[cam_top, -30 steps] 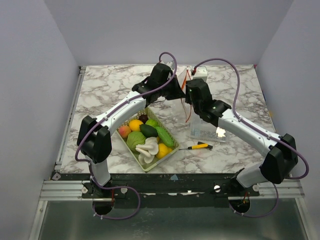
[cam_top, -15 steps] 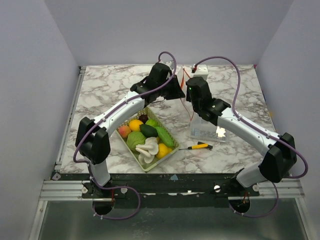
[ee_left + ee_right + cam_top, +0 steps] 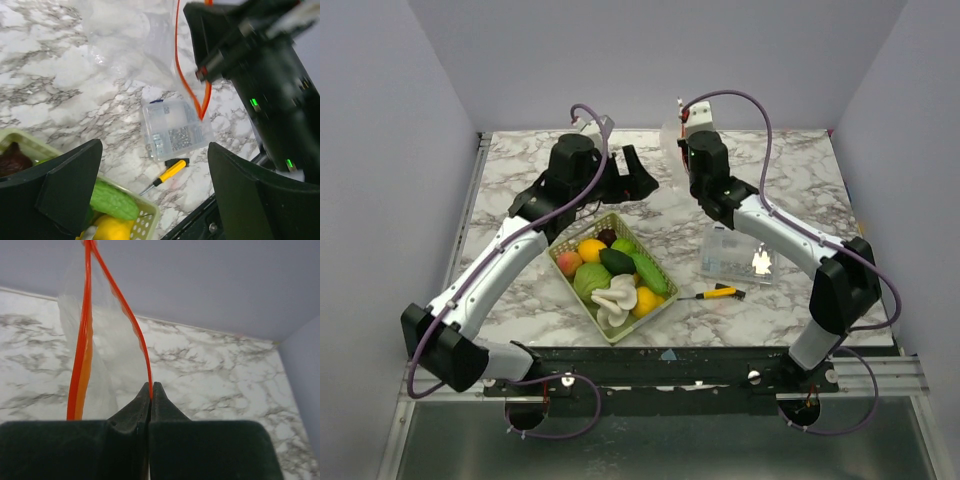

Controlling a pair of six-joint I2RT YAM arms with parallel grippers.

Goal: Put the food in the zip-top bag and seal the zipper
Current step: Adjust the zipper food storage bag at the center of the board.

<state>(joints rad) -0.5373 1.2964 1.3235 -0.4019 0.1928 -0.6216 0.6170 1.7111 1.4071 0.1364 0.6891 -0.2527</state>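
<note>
**A:** Where to find the zip-top bag (image 3: 135, 45) right now?

**B:** Held up over the far side of the table (image 3: 520, 170), hanging from the zipper (image 3: 86, 340). Pinched there by the right gripper (image 3: 151, 390), clamped fully closed on one red-orange strip. Cannot tell whether touching the table underneath.

**A:** And the left gripper (image 3: 638, 172)?

**B:** Spread wide, holding nothing, near the bag's mouth.

**A:** Nothing bagged yet?

**B:** Seemingly not. All the food (image 3: 612, 268) lying in the basket (image 3: 148, 222), well apart from the bag.

**A:** So what to fear from here?

**B:** First, losing the bag. Thin strip, single pinch point, slick plastic: easy to yank out of the closed jaws with any tug from the other side.

**A:** And the mouth?

**B:** Only narrowly parted, judging by the two strips in the right wrist view. Risky to push a toy in with one lip limp: likely to fold the film shut or knock the piece onto the table.

**A:** Anything nearby to hit?

**B:** Clear box (image 3: 172, 131) and screwdriver (image 3: 167, 172), nearer the right arm's side. Bad spot to drop a fruit: liable to roll in among them. Also worth watching the two wrists, close together up there and easy to knock on a careless reach.
</note>
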